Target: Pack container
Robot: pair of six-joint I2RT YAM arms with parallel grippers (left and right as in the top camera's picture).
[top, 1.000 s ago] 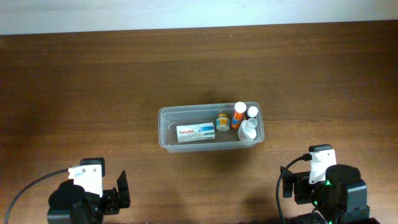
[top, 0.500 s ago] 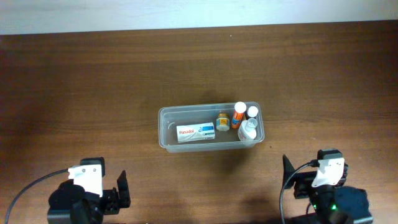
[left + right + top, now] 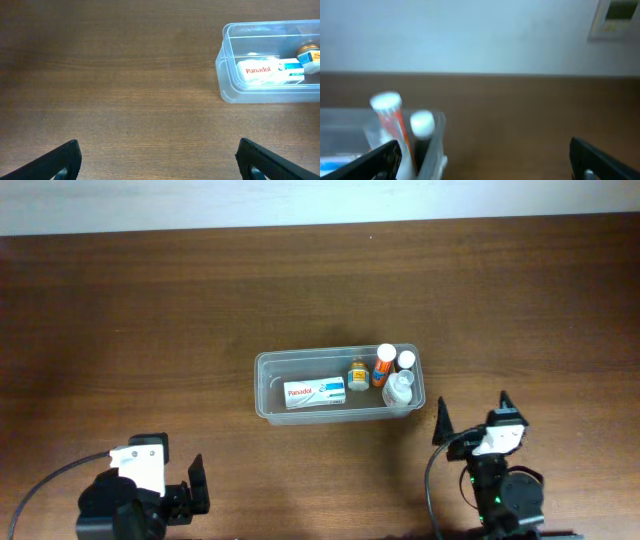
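The clear plastic container (image 3: 268, 385) stands at the table's middle. It holds a white Panadol box (image 3: 315, 392), a small amber jar (image 3: 357, 374), an orange tube with a white cap (image 3: 384, 365) and a dark white-capped bottle and a white bottle with a clear cap. It also shows in the left wrist view (image 3: 227, 75) and blurred in the right wrist view (image 3: 432, 145). My left gripper (image 3: 159, 165) is open and empty, near the front left edge. My right gripper (image 3: 470, 415) is open and empty, just right of and nearer than the container.
The brown wooden table (image 3: 150, 310) runs to a pale wall at the back (image 3: 470, 35). Nothing else lies on it.
My right arm has tipped up and swung, so its fingers now point toward the back wall. The left arm and the container's contents have not moved.
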